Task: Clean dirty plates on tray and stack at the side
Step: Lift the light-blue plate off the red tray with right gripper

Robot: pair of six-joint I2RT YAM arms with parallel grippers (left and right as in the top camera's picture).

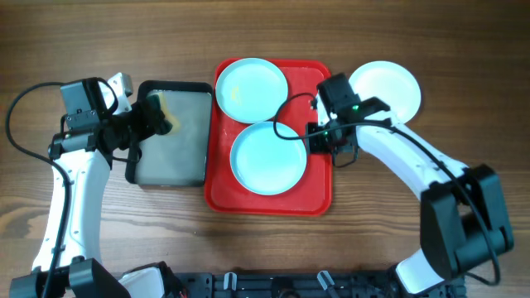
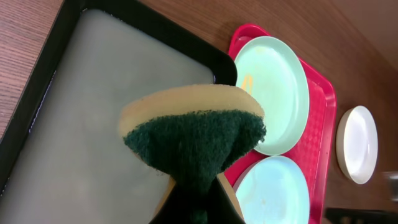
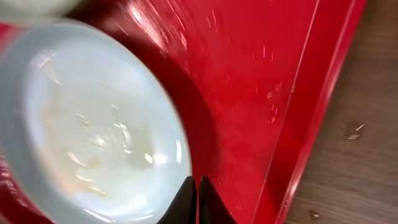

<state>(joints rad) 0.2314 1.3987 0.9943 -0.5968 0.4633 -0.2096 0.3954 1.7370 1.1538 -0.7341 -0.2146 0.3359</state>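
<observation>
Two pale mint-blue plates lie on the red tray (image 1: 265,204): one at the back (image 1: 251,88) with a small yellow smear, one in the middle (image 1: 267,157). A whiter plate (image 1: 384,88) sits on the table right of the tray. My left gripper (image 1: 151,118) is shut on a yellow-and-green sponge (image 2: 193,134), held over the black tray (image 2: 81,93). My right gripper (image 3: 198,185) is shut, its tips at the right rim of the middle plate (image 3: 87,130), which shows yellowish smears. Nothing shows between its fingers.
The black tray (image 1: 170,170) with a grey inside lies directly left of the red tray. The red tray's raised rim (image 3: 311,124) runs just right of my right gripper, with wooden table beyond. Both arms reach in from the front corners.
</observation>
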